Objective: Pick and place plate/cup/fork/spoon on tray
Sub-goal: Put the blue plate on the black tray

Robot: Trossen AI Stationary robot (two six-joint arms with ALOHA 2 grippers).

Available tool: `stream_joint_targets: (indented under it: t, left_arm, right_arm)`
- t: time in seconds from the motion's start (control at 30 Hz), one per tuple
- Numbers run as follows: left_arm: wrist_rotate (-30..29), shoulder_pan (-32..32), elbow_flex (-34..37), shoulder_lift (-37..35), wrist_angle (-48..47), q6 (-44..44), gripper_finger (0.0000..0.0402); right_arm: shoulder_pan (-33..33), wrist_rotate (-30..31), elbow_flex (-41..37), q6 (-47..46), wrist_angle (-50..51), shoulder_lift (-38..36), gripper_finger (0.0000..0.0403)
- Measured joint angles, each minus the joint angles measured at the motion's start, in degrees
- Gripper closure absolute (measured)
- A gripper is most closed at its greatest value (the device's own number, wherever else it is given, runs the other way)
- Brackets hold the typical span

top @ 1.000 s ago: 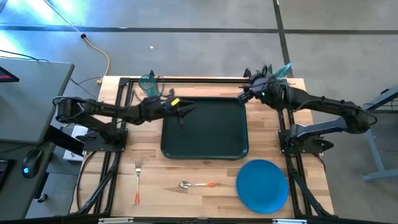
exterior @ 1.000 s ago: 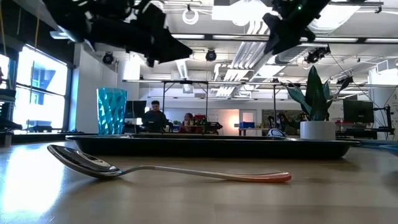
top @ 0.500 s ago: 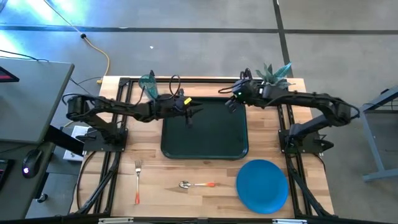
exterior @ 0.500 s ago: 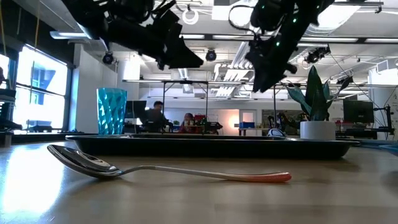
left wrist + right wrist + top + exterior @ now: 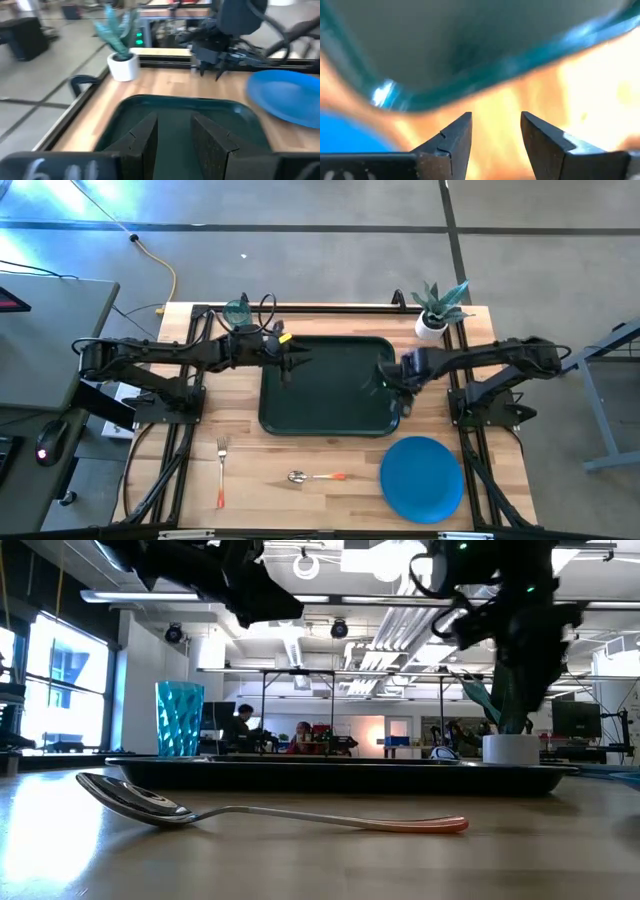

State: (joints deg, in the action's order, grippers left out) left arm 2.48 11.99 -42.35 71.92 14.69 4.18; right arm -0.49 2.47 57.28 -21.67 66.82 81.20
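Tray (image 5: 330, 385) bare at tabletop (image 5: 300, 495) centre; cup (image 5: 237, 313) upright off its far left corner, plate (image 5: 421, 478), spoon (image 5: 316, 476) and fork (image 5: 221, 468) along near edge. Left gripper (image 5: 290, 360) above tray's left rim, fingers slightly parted, holding nothing. Right gripper (image 5: 392, 380) over tray's right rim, likewise parted and unloaded; no legible markings.

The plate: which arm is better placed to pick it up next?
Probably the right arm. The plate lies on the table's right side, and the right pincer hangs open over the tray's right edge, just above it in the high view. The left pincer is over the tray's far left part.
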Motion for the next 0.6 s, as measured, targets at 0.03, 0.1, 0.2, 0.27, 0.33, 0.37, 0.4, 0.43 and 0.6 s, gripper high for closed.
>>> stream_joint_targets:
  t: [0.03, 0.1, 0.2, 0.27, 0.33, 0.37, 0.4, 0.43, 0.6]
  left_arm:
    - [1.36, 0.00, 0.00, 0.00, 0.04, -0.03, 0.0295]
    - [3.26, -0.02, 0.02, 0.00, 0.83, -0.03, 0.0295]
    - [3.46, -0.04, 0.04, 0.07, 3.82, -0.28, 0.0295]
    - [3.54, 0.00, 0.02, 0.93, 5.69, -1.31, 0.0296]
    - [4.89, -0.03, 0.04, 2.27, 6.07, -1.69, 0.0295]
    - [5.82, -0.14, 0.04, 3.23, 6.56, -1.61, 0.0295]
    - [6.40, -0.29, 0.04, 4.35, 6.97, -1.30, 0.0295]
    - [6.54, -0.43, 0.05, 5.43, 7.13, -0.93, 0.0295]
    - [9.65, -0.33, 0.11, 10.72, 13.59, -0.23, 0.0295]
  right_arm:
    - [1.62, -3.13, 0.00, -2.76, 1.05, -0.04, 0.0242]
    - [5.41, -9.30, 0.00, -7.57, 1.30, -0.01, 0.0242]
    - [10.89, -11.49, 0.00, -12.68, 1.44, -0.01, 0.0242]
    - [13.90, -9.35, -0.01, -15.28, 1.92, 0.01, 0.0242]
    - [16.39, -8.36, -0.02, -18.11, 2.31, 0.01, 0.0242]
    - [17.58, -7.95, -0.02, -19.89, 2.21, 0.01, 0.0242]
    - [18.64, -7.31, -0.02, -21.53, 2.25, 0.01, 0.0242]
    - [19.63, -6.77, -0.02, -22.71, 2.61, 0.01, 0.0242]
    - [23.82, -7.76, -5.21, -29.15, 1.57, -1.08, 0.0242]
